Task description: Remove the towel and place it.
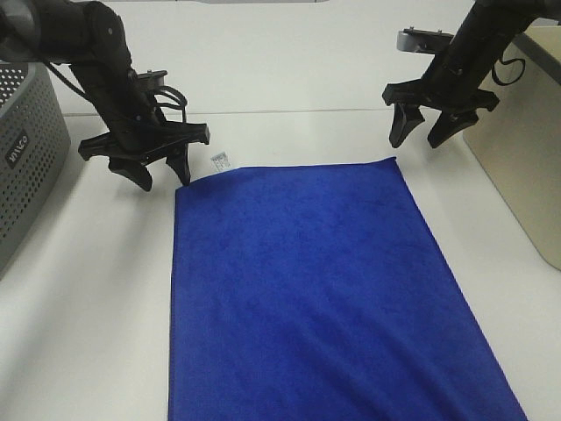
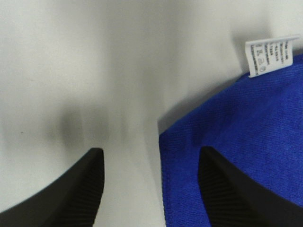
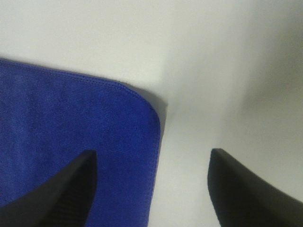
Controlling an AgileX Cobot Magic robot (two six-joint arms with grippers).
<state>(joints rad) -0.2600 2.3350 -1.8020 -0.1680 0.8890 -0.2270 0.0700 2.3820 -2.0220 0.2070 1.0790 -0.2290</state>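
A white table [image 1: 88,333] fills the view under soft, even light. A grey perforated basket [image 1: 26,149] stands at nine o'clock and a beige bin [image 1: 526,149] at three o'clock.

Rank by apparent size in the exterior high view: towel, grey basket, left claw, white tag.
1. towel
2. grey basket, though the frame edge crops it
3. left claw
4. white tag
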